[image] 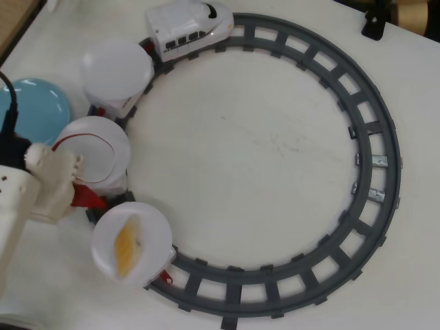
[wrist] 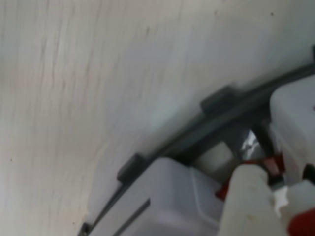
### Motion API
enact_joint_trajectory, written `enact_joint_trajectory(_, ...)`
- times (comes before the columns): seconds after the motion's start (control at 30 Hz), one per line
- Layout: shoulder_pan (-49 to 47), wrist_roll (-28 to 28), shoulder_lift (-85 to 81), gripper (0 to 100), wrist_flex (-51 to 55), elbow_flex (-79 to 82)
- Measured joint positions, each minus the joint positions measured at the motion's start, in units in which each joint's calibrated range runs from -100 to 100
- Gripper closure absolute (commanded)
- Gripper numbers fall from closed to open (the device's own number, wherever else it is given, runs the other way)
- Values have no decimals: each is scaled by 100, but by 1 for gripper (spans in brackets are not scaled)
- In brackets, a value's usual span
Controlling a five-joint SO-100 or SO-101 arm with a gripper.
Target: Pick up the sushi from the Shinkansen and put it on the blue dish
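White plastic dominates the overhead view: the Shinkansen [image: 189, 29] is sitting at the far side of the grey circular track [image: 375, 148], its dark-windowed nose pointing right, and three cars are trailing behind it down the left side of the loop, each topped with a round plate. The far white plate [image: 117, 67] is lying bare. The middle white plate [image: 96, 148] is showing only a thin red curved line along its far rim. The near white plate [image: 132, 244] is carrying the yellow-orange sushi piece [image: 127, 244].

At the left edge, the blue dish [image: 34, 108] is resting on the table [image: 240, 151], just beside the far and middle plates and partly crossed by a black cable [image: 9, 110]. The cream-coloured arm is reaching in from the left, and its gripper [image: 88, 197] is pressing in low between the middle and near plates. A red sliver, apparently part of the gripper [image: 89, 198], is poking out at its tip, though how the jaws are standing cannot be told for certain.

The wrist view is blurred; it is showing pale table, a dark stretch of track [wrist: 216, 128], white car bodies [wrist: 157, 196] and red patches [wrist: 300, 223] near the cream finger [wrist: 248, 201] at lower right.
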Motion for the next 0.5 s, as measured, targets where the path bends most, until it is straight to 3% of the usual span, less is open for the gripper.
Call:
enact_joint_trajectory(0.27,-57,0,0,97,891,-1263)
enact_joint_trajectory(0.5,-1095,0,0,97,992,-1674)
